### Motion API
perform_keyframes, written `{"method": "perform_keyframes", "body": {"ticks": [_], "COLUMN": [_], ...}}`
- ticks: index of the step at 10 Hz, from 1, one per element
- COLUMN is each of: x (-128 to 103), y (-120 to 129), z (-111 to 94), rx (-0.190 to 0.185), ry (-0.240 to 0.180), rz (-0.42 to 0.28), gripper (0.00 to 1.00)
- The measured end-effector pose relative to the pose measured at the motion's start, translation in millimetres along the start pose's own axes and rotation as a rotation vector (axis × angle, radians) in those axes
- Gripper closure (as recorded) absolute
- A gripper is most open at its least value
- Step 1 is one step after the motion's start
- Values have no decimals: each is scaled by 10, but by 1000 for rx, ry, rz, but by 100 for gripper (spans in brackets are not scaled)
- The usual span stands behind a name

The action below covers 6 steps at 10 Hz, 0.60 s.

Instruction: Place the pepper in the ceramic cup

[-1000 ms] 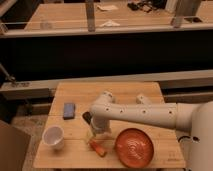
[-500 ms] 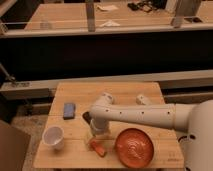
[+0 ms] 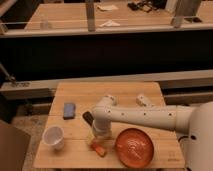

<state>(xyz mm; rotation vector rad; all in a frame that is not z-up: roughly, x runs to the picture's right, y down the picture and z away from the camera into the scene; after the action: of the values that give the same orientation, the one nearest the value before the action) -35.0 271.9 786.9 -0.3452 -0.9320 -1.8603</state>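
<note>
**Pepper lies under the pincer, close to the table's front edge**

The pepper (image 3: 99, 148) is a small, tapered, orange-red piece lying flat on the wooden table (image 3: 75, 161), just in front of the gripper (image 3: 96, 138) and close to the near edge. Right of the gripper, just beside the pepper, sits a wide orange-red bowl (image 3: 134, 146). Left of the gripper stands the ceramic cup (image 3: 53, 137), white and upright, with bare wood between them. The gripper points down over the pepper. I cannot tell whether it is apart, together or touching the pepper. Behind it to the left lies a flat blue object (image 3: 69, 110).
</note>
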Motion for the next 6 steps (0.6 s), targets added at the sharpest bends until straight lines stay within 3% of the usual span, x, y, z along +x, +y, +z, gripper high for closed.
{"method": "perform_keyframes", "body": {"ticks": [6], "x": [-1], "y": [32], "z": [74], "rx": [7], "ry": [2], "rz": [-16], "gripper": [20]}}
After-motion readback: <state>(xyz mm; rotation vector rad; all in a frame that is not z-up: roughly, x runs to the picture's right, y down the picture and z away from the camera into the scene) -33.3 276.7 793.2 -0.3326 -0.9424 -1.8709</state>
